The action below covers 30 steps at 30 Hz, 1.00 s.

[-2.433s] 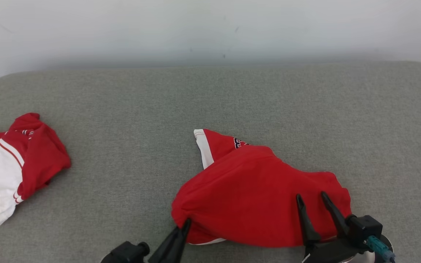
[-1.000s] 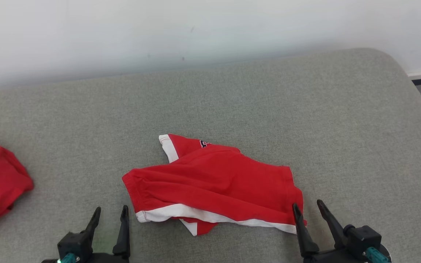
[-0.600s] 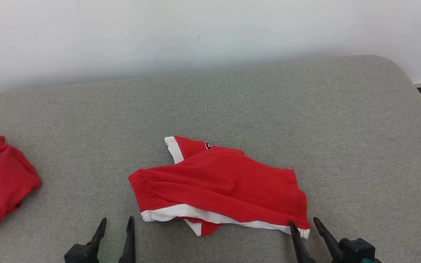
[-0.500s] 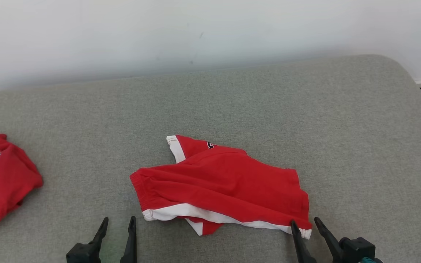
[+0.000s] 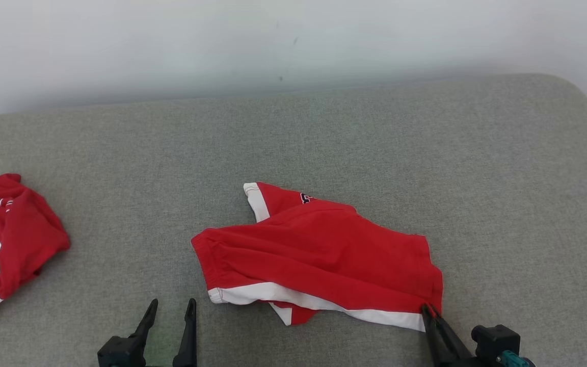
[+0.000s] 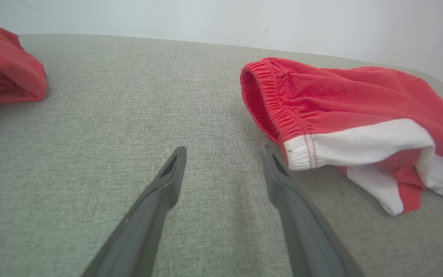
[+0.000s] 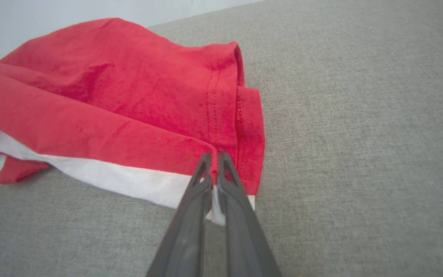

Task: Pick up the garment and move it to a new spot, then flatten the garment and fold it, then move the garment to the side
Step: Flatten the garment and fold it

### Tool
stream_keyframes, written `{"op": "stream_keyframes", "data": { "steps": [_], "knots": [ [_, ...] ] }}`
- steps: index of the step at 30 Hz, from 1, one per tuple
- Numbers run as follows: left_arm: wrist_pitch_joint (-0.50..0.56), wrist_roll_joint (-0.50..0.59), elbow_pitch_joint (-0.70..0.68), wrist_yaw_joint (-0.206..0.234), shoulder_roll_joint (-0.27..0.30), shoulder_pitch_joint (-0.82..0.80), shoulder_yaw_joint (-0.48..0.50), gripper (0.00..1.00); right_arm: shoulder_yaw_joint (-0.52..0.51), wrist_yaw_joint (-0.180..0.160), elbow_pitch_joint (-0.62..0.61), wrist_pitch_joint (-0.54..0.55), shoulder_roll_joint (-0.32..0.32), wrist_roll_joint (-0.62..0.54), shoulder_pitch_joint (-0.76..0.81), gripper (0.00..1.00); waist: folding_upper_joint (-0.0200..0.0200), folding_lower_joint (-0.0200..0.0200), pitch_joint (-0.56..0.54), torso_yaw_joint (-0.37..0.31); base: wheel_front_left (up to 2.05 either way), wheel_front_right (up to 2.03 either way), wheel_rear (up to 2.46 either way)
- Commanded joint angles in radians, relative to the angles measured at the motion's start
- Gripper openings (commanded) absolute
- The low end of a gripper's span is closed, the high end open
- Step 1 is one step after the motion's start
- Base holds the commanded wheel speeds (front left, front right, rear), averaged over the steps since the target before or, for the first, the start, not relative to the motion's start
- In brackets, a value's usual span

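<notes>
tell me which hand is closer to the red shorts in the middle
Right. The right hand is shut on the near corner of the shorts; the left hand is open, just left of the waistband.

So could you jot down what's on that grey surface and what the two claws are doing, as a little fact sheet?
surface: grey padded surface
main item: red shorts, white trim, rumpled, mid-surface
other item: red-and-white garment, left edge
left gripper: open, holding nothing, by the waistband end
right gripper: shut on the shorts' near right corner
</notes>
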Motion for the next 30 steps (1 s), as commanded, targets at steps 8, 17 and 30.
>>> {"op": "stream_keyframes", "data": {
  "steps": [8,17,30],
  "knots": [
    [-0.003,-0.014,-0.002,0.002,-0.001,-0.024,-0.016,1.0,-0.048,-0.002,-0.092,0.0,-0.003,0.008,-0.036,0.0,0.0,0.0,0.016,0.01,0.0,0.0,0.0],
    [-0.003,-0.01,0.013,0.002,-0.001,-0.037,-0.035,1.0,-0.174,-0.002,-0.055,0.0,-0.001,-0.072,-0.142,0.0,0.0,0.0,0.012,0.043,0.0,0.0,0.0],
    [-0.003,0.001,0.005,0.002,-0.001,0.02,-0.01,1.0,-0.263,-0.002,-0.065,0.0,0.041,-0.173,-0.133,1.0,0.0,0.0,-0.066,0.045,0.0,0.0,0.0]
  ]
}}
